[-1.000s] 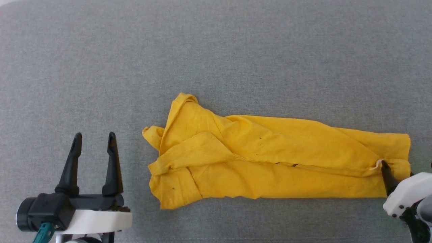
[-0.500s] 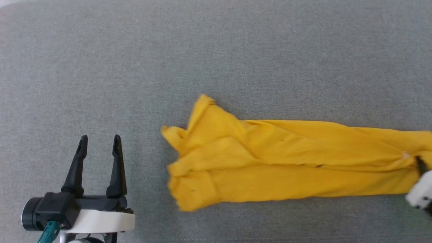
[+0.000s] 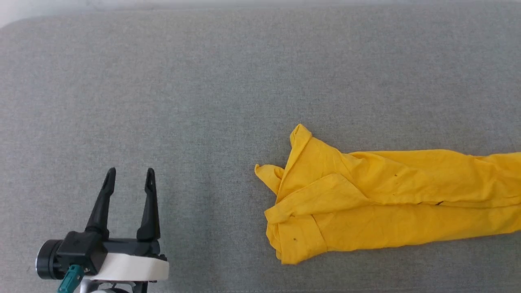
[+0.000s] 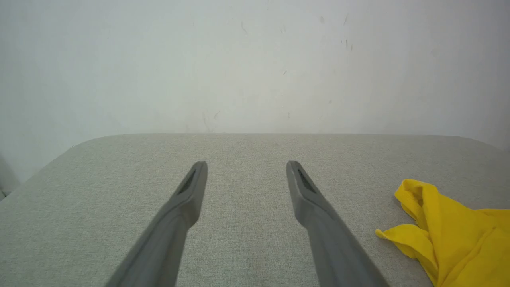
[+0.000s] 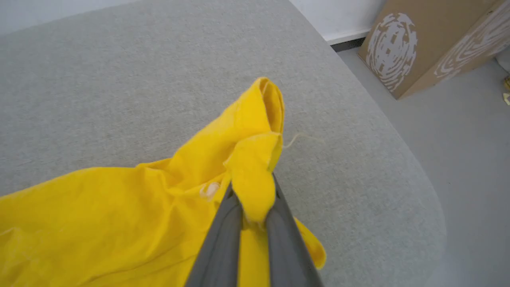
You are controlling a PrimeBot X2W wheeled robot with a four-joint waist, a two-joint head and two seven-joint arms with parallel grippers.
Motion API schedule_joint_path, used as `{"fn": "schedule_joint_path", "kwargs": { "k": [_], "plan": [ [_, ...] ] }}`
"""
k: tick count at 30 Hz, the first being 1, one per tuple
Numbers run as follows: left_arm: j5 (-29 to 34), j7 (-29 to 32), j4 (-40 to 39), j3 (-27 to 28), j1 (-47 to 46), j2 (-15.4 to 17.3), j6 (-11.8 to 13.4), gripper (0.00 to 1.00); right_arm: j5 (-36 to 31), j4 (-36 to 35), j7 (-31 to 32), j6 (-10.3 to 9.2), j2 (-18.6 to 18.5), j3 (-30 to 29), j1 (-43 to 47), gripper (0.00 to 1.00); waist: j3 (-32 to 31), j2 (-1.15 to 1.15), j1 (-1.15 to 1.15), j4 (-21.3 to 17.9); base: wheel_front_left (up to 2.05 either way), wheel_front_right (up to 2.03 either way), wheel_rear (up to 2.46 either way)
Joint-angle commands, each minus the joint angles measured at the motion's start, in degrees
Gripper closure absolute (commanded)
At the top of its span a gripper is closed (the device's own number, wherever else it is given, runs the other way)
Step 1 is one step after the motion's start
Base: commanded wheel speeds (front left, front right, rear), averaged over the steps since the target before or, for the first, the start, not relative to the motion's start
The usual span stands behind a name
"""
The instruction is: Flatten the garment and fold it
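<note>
Left hand spread, right hand clamped

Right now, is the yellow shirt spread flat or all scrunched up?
Scrunched up. The shirt lies in a long bundle with folds overlapping on the grey surface, and the right pincer pinches one end.

Light is even and diffuse in all three views, with no hard glare.

Head view: the garment reads sharp and saturated. A thin soft shadow runs along its near edge on the grey padded surface, so the source is probably overhead and slightly beyond the garment.

Left wrist view: the left gripper fingers go soft toward the bottom edge. The wall behind the garment is washed pale and darkens at the corners.

Right wrist view: the right gripper fingers are blurred close to the lens. To the right of the garment, the surface's edge bows with wide-angle distortion.
</note>
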Motion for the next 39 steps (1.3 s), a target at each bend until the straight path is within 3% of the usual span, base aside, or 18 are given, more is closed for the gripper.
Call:
{"fn": "schedule_joint_path", "kwargs": {
  "k": [1, 12, 18, 28, 39],
  "plan": [
    [0.58, -0.27, 0.33, -0.07, -0.53, -0.38, -0.52, 0.0, 1.01, -1.49, 0.7, -0.11, 1.07, 1.9, -0.47, 1.0, -0.92, 0.0, -0.01, 0.03, 0.0, 0.0, 0.0],
    [0.95, -0.27, 1.35, -0.12, 0.72, -0.96, -1.18, 0.0, 11.45, -16.2, 11.51, -0.11, 5.47, 19.83, 5.89, 1.0, -3.85, 0.0, -0.01, 0.4, 0.0, 0.0, 0.0],
    [1.17, -0.27, 1.58, -0.18, 1.31, -1.25, -1.2, 0.0, 14.53, -18.93, 14.36, -0.11, 6.47, 31.73, 5.8, 1.0, -4.8, 0.0, -0.01, 0.55, 0.0, 0.0, 0.0],
    [0.92, -0.27, 2.37, -0.58, 1.34, -1.66, -1.63, 0.0, 15.84, -11.38, 11.96, -0.11, 7.94, 46.39, 0.53, 1.0, -5.85, 0.0, -0.01, 1.48, 0.0, 0.0, 0.0],
    [0.57, -0.27, 3.09, -0.92, 0.71, -1.93, -1.95, 0.0, 14.8, 4.33, 5.67, -0.11, 8.34, 50.44, -4.83, 1.0, -5.63, 0.0, -0.01, 3.34, 0.0, 0.0, 0.0]
  ]
}}
